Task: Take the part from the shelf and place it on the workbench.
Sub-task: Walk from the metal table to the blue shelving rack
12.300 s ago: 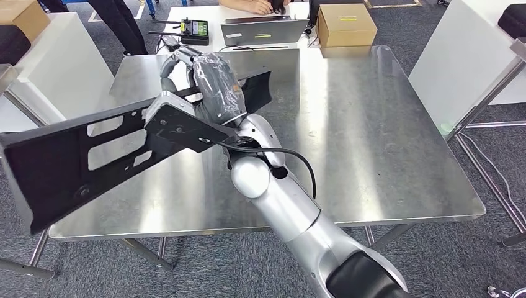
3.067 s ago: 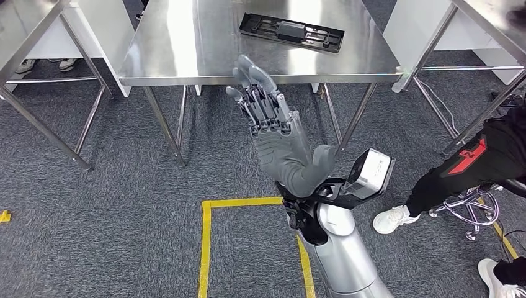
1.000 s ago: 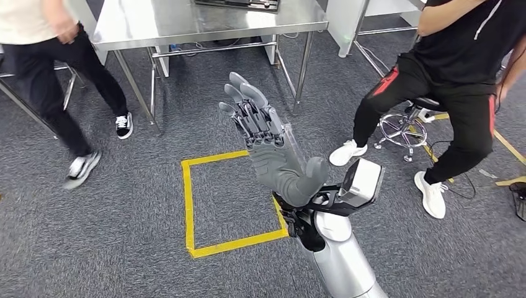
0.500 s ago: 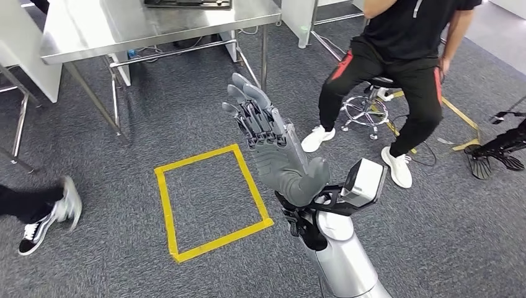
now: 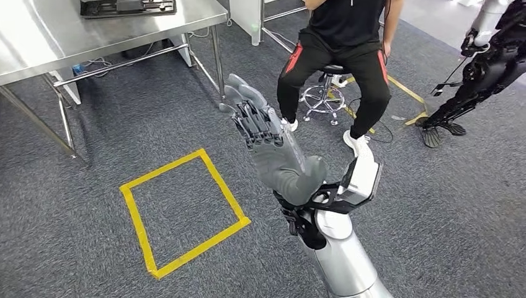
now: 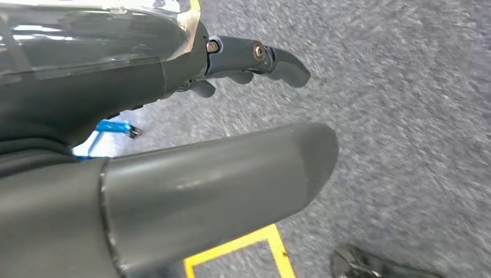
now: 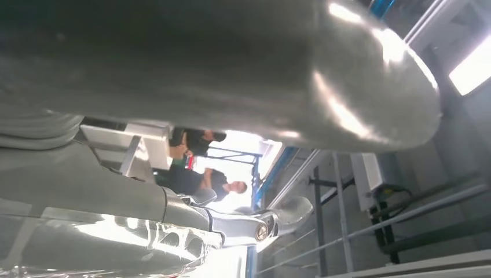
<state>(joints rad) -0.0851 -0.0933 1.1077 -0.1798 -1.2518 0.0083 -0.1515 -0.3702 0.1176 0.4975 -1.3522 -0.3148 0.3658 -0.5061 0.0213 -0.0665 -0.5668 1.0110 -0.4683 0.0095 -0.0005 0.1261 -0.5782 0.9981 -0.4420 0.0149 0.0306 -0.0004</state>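
My right hand (image 5: 273, 155) is raised over the carpet, fingers extended and apart, holding nothing. My left hand (image 6: 173, 145) also grips nothing, fingers loosely uncurled. The part (image 5: 127, 7) lies flat on the workbench (image 5: 37, 43). Judgement: a long, stiff, slotted black panel, moderately light; grasp mid-length along an edge to prevent tipping.

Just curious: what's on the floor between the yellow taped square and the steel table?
Head view: bare grey carpet between yellow tape square and steel table; nothing lies there.

Steel workbench (image 5: 37, 43) with black part (image 5: 127, 7) on top, grey carpet floor (image 5: 74, 248)
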